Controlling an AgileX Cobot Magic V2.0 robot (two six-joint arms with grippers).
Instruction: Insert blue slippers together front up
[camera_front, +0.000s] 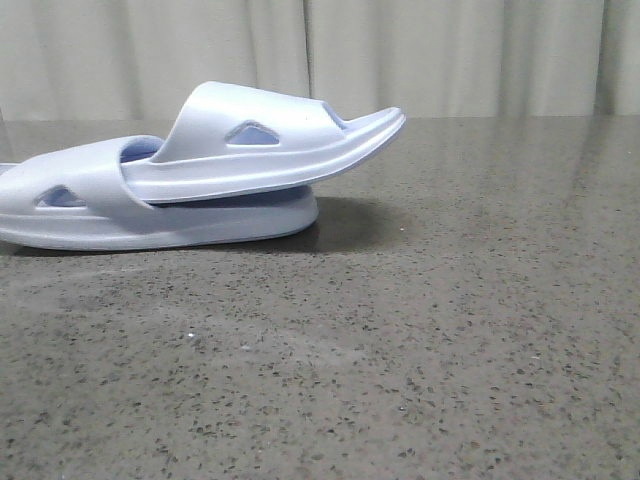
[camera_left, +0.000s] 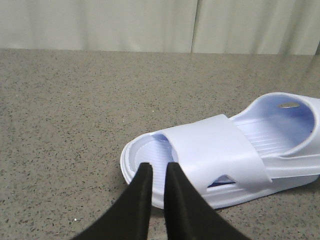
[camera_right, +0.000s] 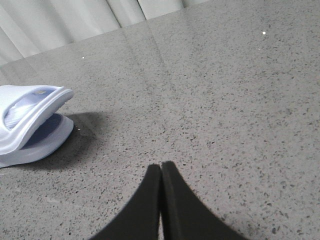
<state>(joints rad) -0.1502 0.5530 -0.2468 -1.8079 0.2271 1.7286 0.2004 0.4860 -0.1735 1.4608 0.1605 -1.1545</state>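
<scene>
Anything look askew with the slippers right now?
Nothing damaged. The upper slipper sits tucked under the strap of the lower slipper, its toe tilted up and overhanging the lower one. Both end effectors are clear of them.

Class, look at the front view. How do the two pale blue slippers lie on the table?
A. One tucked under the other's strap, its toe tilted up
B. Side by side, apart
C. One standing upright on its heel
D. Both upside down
A. The upper slipper has its rear end pushed under the strap of the lower slipper, and its toe points up to the right, clear of the table.
</scene>
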